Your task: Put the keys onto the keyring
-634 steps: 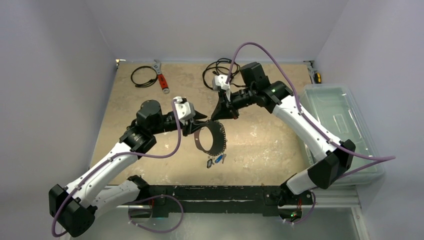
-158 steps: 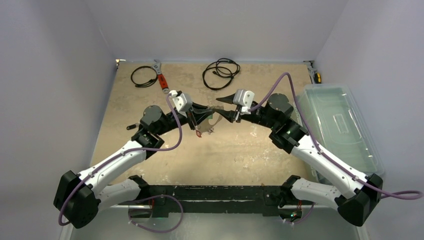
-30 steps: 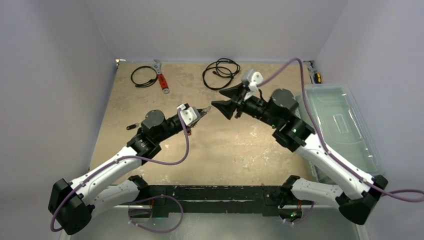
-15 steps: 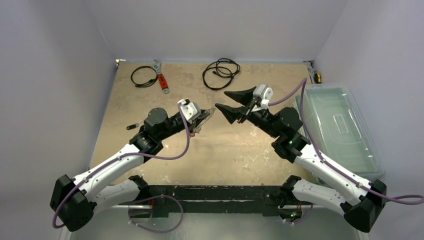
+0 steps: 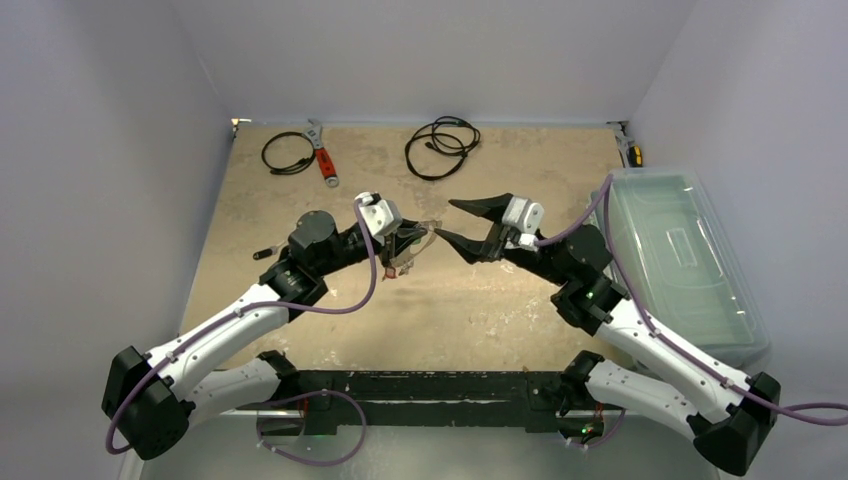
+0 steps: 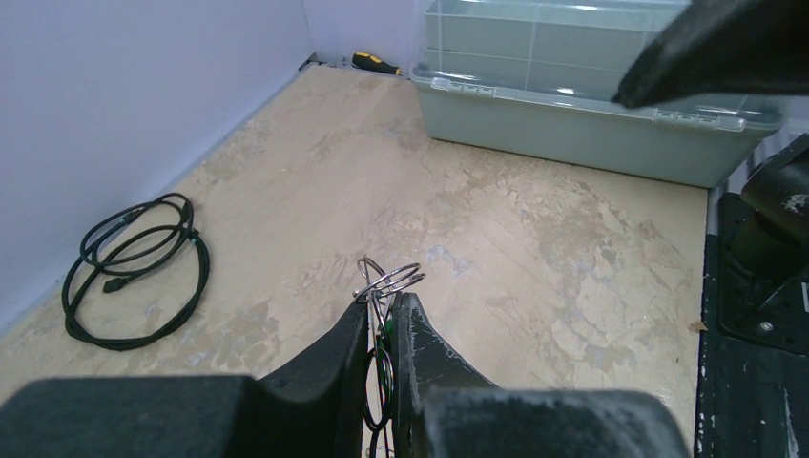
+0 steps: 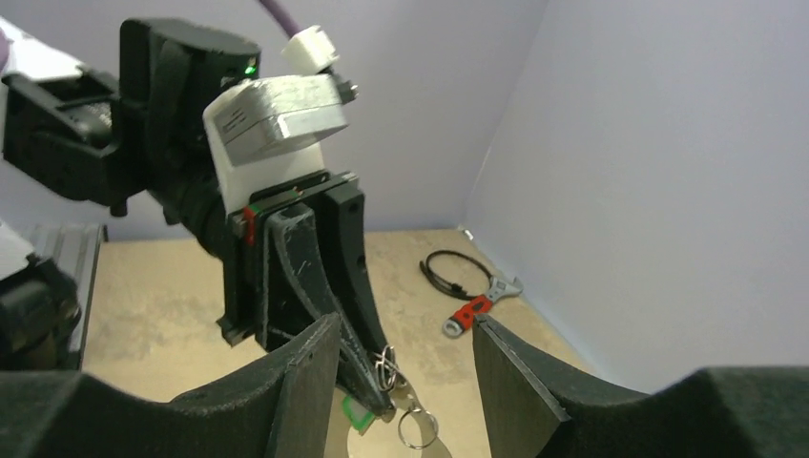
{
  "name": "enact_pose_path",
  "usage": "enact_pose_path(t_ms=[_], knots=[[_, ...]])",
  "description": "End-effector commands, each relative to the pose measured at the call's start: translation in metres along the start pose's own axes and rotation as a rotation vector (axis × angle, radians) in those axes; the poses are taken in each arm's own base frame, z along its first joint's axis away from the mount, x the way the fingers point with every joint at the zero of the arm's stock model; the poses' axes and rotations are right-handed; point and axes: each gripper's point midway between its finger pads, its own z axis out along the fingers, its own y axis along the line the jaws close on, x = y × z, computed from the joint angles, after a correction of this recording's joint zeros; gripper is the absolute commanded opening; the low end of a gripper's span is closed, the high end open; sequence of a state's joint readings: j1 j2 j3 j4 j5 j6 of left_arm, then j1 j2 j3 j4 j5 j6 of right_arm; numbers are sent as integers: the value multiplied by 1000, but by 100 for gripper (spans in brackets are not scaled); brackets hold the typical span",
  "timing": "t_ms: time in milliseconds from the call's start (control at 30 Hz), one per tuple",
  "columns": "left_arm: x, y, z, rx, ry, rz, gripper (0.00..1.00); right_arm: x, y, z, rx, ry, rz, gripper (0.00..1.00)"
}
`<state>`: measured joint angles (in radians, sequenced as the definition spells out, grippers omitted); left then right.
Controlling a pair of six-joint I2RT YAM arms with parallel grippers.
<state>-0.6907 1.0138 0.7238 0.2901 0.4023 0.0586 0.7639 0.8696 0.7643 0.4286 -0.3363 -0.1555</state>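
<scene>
From overhead, the table [image 5: 500,300] carries a clear lidded bin [image 5: 690,250] at its right edge. Both arms reach toward mid-table, with their tips just apart.

My left gripper [image 6: 382,315] is clenched on the keyring [image 6: 389,279] and holds it up off the table. The wire loops poke out past the fingertips. My right gripper [image 7: 403,329] is released and empty, its jaws spread and facing the left one from just beside it.

Through the right wrist camera I see a green key tag [image 7: 355,412] and a small loop [image 7: 417,427] dangling below the clamped loops. From that I judge at least one key is already on. The keys are too small for me to tell how many are threaded.

A small dark item [image 5: 262,253] lies on the table near the left arm, well apart from the bunch. It may be a key left to add, but I can't say. I'd call the job partly done, with some threading likely left.
</scene>
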Motion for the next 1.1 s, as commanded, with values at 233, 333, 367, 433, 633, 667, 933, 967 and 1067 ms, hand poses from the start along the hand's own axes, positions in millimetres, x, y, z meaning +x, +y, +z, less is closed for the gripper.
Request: enact_pose_path(t_ms=[233,333,367,433,633,667,933,967,1067], knots=[[-43,-8,3,54,-127,15,0,22,19,8,-169,149,-53,49],[-43,-8,2,54,-126,19,0,31,19,11,-182,173,-57,48],[-43,-8,2,51,-125,20,0,34,19,12,-183,185,-60,48],[-43,-8,1,51,-125,21,0,38,17,14,-181,202,-62,47],[-41,-8,1,51,-120,24,0,40,10,17,-140,208,-58,44],[-41,-8,2,51,-119,24,0,41,8,18,-129,207,-56,43],[-42,-8,1,50,-120,28,0,48,-1,21,-82,231,-49,32],[-42,-7,1,49,-119,27,0,50,0,22,-84,236,-48,32],[-42,-7,1,47,-119,28,0,51,1,23,-93,240,-45,31]])
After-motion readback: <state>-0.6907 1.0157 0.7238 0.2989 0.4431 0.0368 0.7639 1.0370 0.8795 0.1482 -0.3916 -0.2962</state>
